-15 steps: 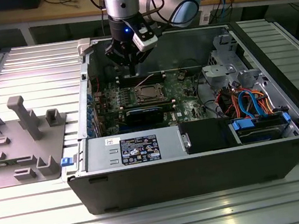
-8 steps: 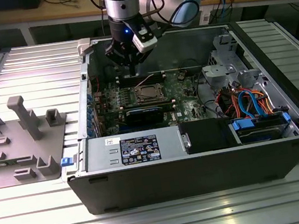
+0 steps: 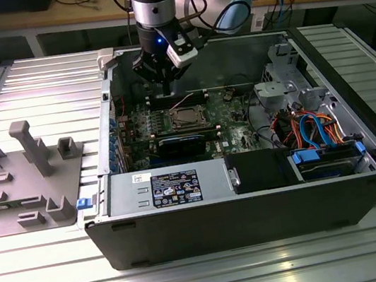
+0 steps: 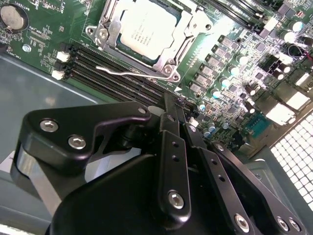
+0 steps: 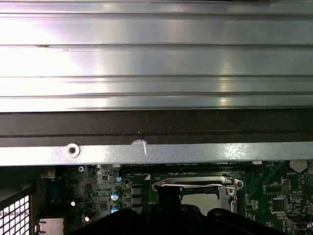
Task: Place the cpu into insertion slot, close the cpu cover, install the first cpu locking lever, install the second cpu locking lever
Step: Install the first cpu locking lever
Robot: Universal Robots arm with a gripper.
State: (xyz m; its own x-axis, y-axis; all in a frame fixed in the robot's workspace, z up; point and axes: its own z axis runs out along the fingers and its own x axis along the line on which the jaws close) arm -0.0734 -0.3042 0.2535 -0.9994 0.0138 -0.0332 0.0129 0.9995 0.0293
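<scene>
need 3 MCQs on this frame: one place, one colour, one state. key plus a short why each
1. Where is the small pale silvery-grey square cpu?
A) outside the case
B) in the square dark-framed insertion slot on the green motherboard
C) on the drive bay

2. The flat cables at the exterior view's right inside the black computer case are:
A) white
B) orange and blue
C) yellow

3. The thin dark-silver metal cpu cover is:
A) standing upright
B) off the board
C) lying flat around the chip

Key: 1B, the second wrist view shows the chip seated in the socket; 2B, both colours show in the exterior view; 3C, the frame lies level around the chip's edges.
</scene>
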